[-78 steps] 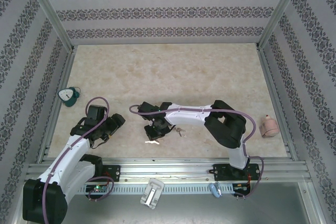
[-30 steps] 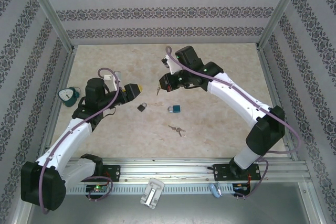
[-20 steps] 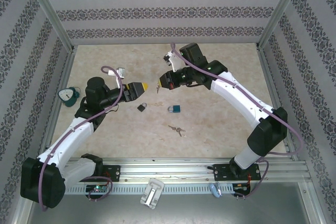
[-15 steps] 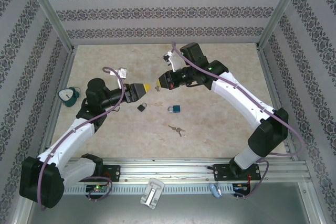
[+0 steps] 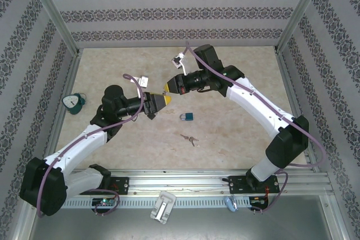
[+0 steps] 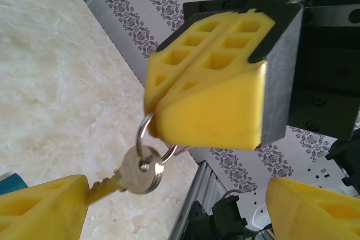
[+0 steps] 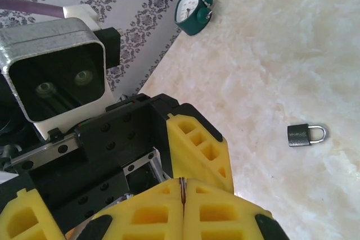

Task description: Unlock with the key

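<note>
Key (image 6: pixel 138 171) and ring (image 6: pixel 138 137) hang from the right tool (image 5: pixel 170 86). That tool is shut tight on the ring, up in the air over the middle of the bench (image 5: pixel 112 71). The left tool (image 5: pixel 160 103) faces it nose to nose, and its jaws stand open.

In the left wrist view the key hangs just below the right tool's yellow fingers (image 6: pixel 208 99). The key's long side runs from the ring down toward the lower left of the frame. Its tip seems to touch the left tool's finger (image 6: pixel 45 206) there. The other finger (image 6: pixel 315 209) sits well apart at the lower right. So the key is off to one side of the gap, not in its middle.

I think the left tool means to take the key. For that it should slide over a bit, so the flat head sits between its fingers before it shuts.

The blue lock (image 5: pixel 187 117) lies on the bench, just to the lower right of the two tools in the top view. Spare keys (image 5: pixel 189 138) lie below it. A small dark lock (image 7: pixel 306 134) lies at the right of the right wrist view. The walls and the green clock (image 5: pixel 73 102) are well away, so there is room to move.
</note>
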You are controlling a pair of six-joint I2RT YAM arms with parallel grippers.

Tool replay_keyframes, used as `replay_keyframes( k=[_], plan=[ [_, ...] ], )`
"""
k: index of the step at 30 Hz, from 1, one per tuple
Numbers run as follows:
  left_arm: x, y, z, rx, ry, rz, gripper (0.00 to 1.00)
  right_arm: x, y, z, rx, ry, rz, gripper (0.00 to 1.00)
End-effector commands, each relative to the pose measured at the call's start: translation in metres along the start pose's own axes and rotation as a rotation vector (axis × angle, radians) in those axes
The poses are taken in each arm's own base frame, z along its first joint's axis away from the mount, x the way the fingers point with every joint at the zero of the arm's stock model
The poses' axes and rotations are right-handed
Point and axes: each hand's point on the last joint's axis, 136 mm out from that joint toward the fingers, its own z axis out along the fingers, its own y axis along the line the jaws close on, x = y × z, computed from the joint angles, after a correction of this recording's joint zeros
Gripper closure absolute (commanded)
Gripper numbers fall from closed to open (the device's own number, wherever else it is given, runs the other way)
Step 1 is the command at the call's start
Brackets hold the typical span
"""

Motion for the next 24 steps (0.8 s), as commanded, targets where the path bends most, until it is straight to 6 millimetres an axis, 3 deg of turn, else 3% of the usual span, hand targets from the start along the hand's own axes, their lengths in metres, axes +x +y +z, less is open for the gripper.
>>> replay_keyframes(
  k=[1, 5, 15, 24],
  plan=[
    [-0.019, -0.025, 0.003, 0.068, -0.05, 0.077, 0.21, 0.0, 0.02, -0.007, -0.062, -0.014, -0.024, 1.0],
    [-0.018, -0.031, 0.005, 0.09, -0.041, 0.077, 0.3, 0.004, 0.016, -0.007, -0.051, -0.014, -0.021, 1.0],
    [-0.008, -0.019, -0.002, 0.018, -0.031, 0.072, 0.58, 0.002, 0.013, -0.015, -0.041, -0.038, -0.018, 1.0],
    [-0.004, -0.012, -0.003, -0.019, -0.026, 0.063, 0.68, 0.004, 0.013, -0.018, -0.039, -0.042, -0.017, 1.0]
  ],
)
